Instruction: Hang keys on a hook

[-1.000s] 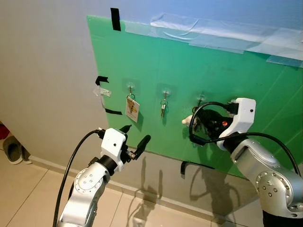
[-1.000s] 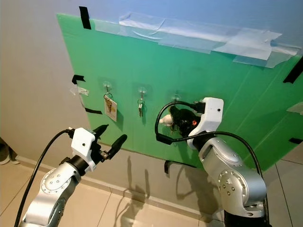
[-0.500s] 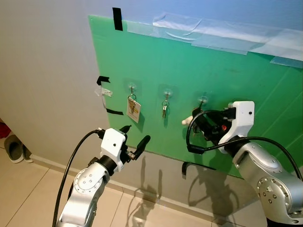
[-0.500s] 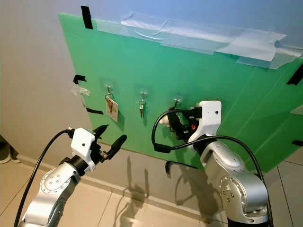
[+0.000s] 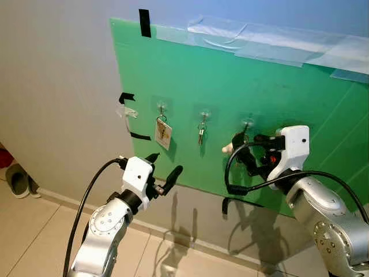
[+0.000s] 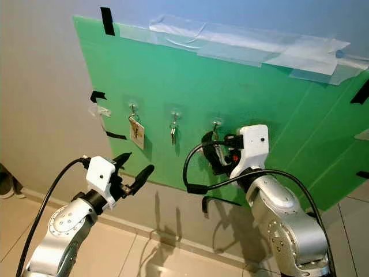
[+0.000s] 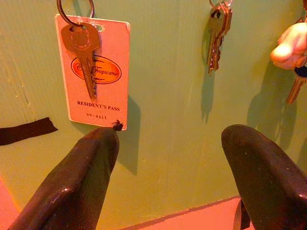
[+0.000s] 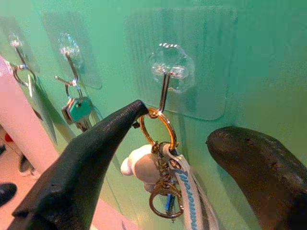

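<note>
Right gripper [image 8: 172, 143] is hanging at the rightmost hook [image 8: 165, 91] on the green board [image 5: 277, 86], its two black fingers [image 8: 91, 158] spread apart with the keys between them, one fingertip just touching the brass key ring [image 8: 158, 127]. That ring is sitting over the metal hook, so the keys [image 8: 165, 184] are dangling from it against the board, together with a small white charm [image 8: 141, 167] and a blue-and-white strap [image 8: 184, 184].

Going by size: the green board is leaning against the grey wall [image 5: 52, 86], taped along its top edge with clear tape [image 5: 259, 43] and with black tape [image 5: 142, 23] at its upper left corner. Below it, tiled floor [image 5: 29, 231] is showing, with a shoe [image 5: 16, 180] at the far left edge.

The left gripper [image 5: 163, 173] is hovering lower and to the left, near the board but apart from it, fingers open (nothing between them). Beyond its fingers, a resident's pass card [image 7: 93, 72] with one key [image 7: 82, 52] is hanging on the left hook, and a small bunch of keys [image 7: 217, 31] is hanging on the middle hook [image 5: 203, 115].
</note>
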You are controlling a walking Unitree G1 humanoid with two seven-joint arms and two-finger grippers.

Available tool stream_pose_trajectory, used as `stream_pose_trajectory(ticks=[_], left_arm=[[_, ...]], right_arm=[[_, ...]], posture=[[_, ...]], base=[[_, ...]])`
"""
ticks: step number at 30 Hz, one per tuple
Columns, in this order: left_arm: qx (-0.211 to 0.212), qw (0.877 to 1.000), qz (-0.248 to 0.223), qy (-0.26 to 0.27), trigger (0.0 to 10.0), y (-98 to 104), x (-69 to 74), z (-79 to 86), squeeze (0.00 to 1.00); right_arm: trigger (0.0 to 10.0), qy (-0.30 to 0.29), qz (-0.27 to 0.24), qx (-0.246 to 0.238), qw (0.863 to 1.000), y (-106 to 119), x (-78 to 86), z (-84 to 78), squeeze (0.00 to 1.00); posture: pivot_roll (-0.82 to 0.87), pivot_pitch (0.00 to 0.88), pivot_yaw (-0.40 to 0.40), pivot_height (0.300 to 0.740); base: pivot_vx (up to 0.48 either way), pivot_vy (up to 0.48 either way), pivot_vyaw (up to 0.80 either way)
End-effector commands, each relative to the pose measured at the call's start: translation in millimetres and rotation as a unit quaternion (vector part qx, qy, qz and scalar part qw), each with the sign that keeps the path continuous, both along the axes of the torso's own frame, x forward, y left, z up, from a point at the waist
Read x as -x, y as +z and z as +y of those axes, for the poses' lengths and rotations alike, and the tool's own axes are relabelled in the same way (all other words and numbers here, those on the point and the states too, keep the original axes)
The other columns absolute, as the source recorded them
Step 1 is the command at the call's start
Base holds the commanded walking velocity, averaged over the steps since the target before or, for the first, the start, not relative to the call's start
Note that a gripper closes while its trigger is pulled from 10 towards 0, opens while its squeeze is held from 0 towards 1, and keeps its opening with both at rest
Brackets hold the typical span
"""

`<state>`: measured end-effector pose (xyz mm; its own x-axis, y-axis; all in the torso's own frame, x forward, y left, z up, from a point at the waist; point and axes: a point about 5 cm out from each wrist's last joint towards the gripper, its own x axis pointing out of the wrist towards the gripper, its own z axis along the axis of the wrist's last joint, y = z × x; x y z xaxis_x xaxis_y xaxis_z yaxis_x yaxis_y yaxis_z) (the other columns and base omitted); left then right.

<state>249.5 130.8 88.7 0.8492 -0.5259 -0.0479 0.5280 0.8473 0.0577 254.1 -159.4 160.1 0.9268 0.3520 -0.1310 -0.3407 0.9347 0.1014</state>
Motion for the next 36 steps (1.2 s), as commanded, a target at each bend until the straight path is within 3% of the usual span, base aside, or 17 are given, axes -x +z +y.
stream_pose_trajectory(ticks=[1,3,6,19,20,21,22,23,25,31,35,36], left_arm=[[0.002,1.000,-0.002,-0.002,10.0,3,-1.1,0.7,0.00],[0.002,1.000,-0.003,-0.003,10.0,3,-1.2,0.4,0.00],[0.001,1.000,-0.003,-0.004,10.0,3,-1.3,0.3,0.00],[0.000,1.000,-0.004,-0.005,10.0,3,-0.5,0.4,0.00],[0.000,1.000,-0.004,-0.005,10.0,3,-0.4,0.5,0.00],[0.000,1.000,-0.004,-0.005,10.0,3,-0.4,0.7,0.00],[0.000,1.000,-0.004,-0.005,10.0,3,-0.4,0.7,0.00],[-0.008,1.000,-0.010,0.005,10.0,3,-0.4,3.5,0.00],[-0.013,1.000,-0.017,0.019,10.0,4,-0.5,8.9,0.00],[-0.010,0.999,-0.018,0.045,10.0,4,3.8,17.0,0.00],[-0.008,0.998,-0.019,0.062,10.0,4,6.1,19.1,0.00],[-0.011,0.997,-0.019,0.077,10.0,4,9.6,22.7,0.00]], right_arm=[[10.0,-0.033,0.002,0.044,0.998,-4,-0.3,-15.7,1.00],[10.0,-0.031,-0.025,0.101,0.994,-2,-0.9,-17.1,1.00],[10.0,-0.032,-0.050,0.143,0.988,0,-1.3,-17.7,1.00],[10.0,-0.066,-0.096,0.165,0.979,5,-2.8,-23.6,1.00],[10.0,-0.071,-0.104,0.173,0.977,6,-2.3,-24.8,0.94],[10.0,-0.076,-0.112,0.177,0.975,7,-1.7,-25.8,0.07],[10.0,-0.076,-0.112,0.177,0.975,7,-1.7,-25.8,0.07],[10.0,-0.101,-0.145,0.205,0.963,8,6.5,-31.8,0.00],[10.0,-0.133,-0.164,0.203,0.956,5,22.0,-38.4,0.00],[10.0,-0.188,-0.156,0.174,0.954,-14,49.7,-43.4,0.00],[10.0,-0.197,-0.151,0.167,0.954,-25,58.2,-39.2,0.00],[10.0,-0.197,-0.148,0.159,0.956,-32,66.9,-35.3,0.00]], posture=[[-0.05,0.000,0.001,0.740],[-0.05,0.000,0.001,0.740],[-0.05,0.000,-0.001,0.740],[-0.05,0.000,0.000,0.740],[-0.05,0.000,-0.001,0.740],[-0.05,0.000,-0.001,0.740],[-0.05,0.000,-0.001,0.740],[-0.04,0.000,-0.010,0.740],[-0.04,0.000,-0.013,0.740],[-0.05,0.000,-0.001,0.740],[-0.06,0.000,0.009,0.740],[-0.06,0.000,0.014,0.740]], base=[[0.000,0.000,0.00],[0.000,0.000,0.00],[0.000,0.000,0.00],[0.000,0.000,0.00],[0.000,0.000,0.00],[0.000,0.000,0.00],[0.000,0.000,0.00],[0.000,0.000,0.00],[0.000,0.000,0.00],[0.000,0.000,0.00],[0.000,0.000,0.00],[0.000,0.000,0.00]])
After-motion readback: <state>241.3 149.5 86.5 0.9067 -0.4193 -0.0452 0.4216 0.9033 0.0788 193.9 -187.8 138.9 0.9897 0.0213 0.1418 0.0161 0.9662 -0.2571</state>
